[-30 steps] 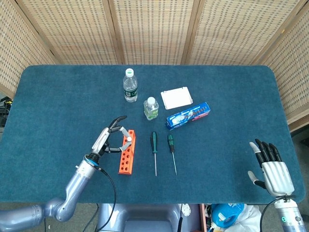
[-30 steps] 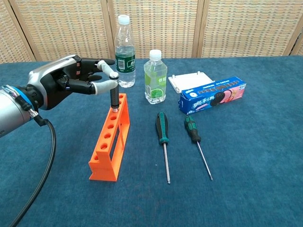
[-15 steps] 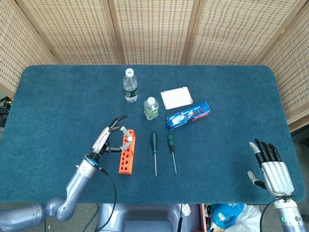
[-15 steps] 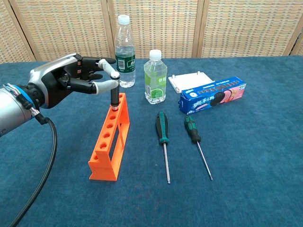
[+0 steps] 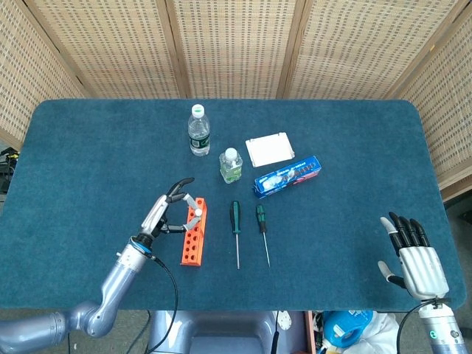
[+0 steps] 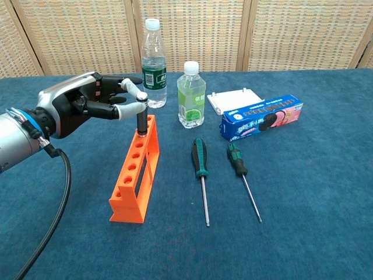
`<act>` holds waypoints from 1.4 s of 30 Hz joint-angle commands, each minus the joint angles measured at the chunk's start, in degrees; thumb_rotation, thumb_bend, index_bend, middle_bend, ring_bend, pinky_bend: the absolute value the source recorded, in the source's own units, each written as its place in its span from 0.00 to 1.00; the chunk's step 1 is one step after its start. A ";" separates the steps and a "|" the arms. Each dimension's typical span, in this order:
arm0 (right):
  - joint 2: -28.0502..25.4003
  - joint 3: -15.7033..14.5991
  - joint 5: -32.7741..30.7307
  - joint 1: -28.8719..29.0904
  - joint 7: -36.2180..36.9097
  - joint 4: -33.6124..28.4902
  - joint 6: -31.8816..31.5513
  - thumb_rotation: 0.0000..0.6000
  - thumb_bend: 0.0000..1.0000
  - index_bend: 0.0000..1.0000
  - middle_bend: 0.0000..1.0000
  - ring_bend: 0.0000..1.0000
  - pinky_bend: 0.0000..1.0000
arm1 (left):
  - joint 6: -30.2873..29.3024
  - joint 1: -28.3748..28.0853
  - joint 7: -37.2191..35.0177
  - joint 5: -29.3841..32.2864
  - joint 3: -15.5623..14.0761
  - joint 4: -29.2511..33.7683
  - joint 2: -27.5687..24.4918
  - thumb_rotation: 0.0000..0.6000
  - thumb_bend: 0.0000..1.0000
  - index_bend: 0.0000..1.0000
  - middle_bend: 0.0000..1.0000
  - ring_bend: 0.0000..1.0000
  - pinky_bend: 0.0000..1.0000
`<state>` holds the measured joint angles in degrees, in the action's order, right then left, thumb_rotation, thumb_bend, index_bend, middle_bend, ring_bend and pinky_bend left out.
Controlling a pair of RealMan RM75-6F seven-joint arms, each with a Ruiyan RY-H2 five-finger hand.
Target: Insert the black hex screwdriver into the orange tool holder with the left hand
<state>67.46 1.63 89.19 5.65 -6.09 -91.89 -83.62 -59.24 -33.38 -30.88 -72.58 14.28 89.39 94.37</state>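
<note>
blue felt table (image 6: 326, 192), ribbed black hex screwdriver (image 6: 141, 120) upright in perforated orange tool holder (image 6: 137, 171).

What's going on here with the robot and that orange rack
The left hand pinches the black hex screwdriver, which stands upright in the second hole from the far end of the orange tool holder. The right hand rests open at the table's near edge, holding nothing. Two green-handled screwdrivers lie untouched beside the holder.
</note>
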 commanded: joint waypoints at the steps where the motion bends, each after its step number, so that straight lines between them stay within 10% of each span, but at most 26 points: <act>1: 0.01 -0.02 0.04 0.01 0.02 0.03 0.01 1.00 0.28 0.00 0.00 0.00 0.00 | -0.24 0.07 -0.23 -0.62 -0.10 0.67 -0.18 1.00 0.39 0.74 0.11 0.00 0.00; 29: 0.09 0.07 0.69 -0.13 0.75 0.47 -0.88 1.00 0.28 0.00 0.00 0.00 0.00 | 0.99 0.62 1.09 2.27 0.14 -0.48 0.29 1.00 0.39 0.73 0.11 0.00 0.00; 42: 0.20 0.08 0.93 -0.17 0.87 0.55 -1.18 1.00 0.28 0.00 0.00 0.00 0.00 | 0.98 1.01 1.13 1.43 0.08 0.96 -1.04 1.00 0.30 0.36 0.05 0.00 0.00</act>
<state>67.65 1.71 90.13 5.48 -5.22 -91.34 -84.81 -58.26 -32.40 -29.70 -71.10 14.36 90.30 93.39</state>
